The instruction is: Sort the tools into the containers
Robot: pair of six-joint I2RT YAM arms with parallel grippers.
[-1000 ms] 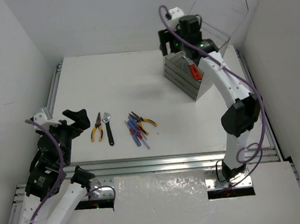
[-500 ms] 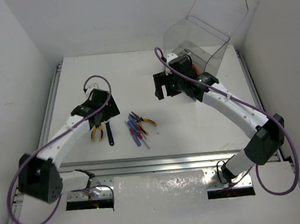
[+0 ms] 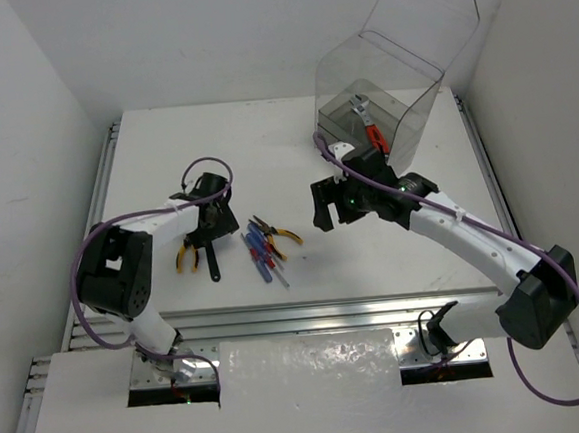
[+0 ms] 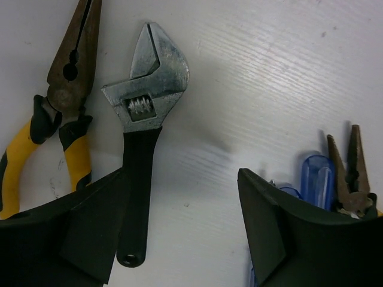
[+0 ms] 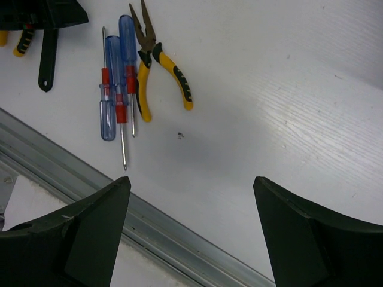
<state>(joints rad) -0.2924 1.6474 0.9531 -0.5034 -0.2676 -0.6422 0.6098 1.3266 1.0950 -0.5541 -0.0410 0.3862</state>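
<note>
Left claw (image 4: 181, 179) fingers apart, low over black wrench (image 4: 140, 149), not clamped. Right claw (image 5: 191, 182) apart, holds nothing, over tabletop (image 5: 269, 89). Red wrench (image 3: 370, 130) in box (image 3: 399, 77).

Left on your worktop (image 3: 164, 156): yellow-handled pliers (image 4: 70, 84) lying flat, just beside a black-handled wrench (image 4: 140, 143), not touching. Further right you have blue screwdrivers (image 5: 111, 113) with red collars, bunched side by side, and second yellow pliers (image 5: 145, 51) just beside them. Far right, a red-handled wrench (image 3: 370, 133) lies in the grey trays (image 3: 340, 122) inside the clear box (image 3: 399, 77), cover raised.
</note>
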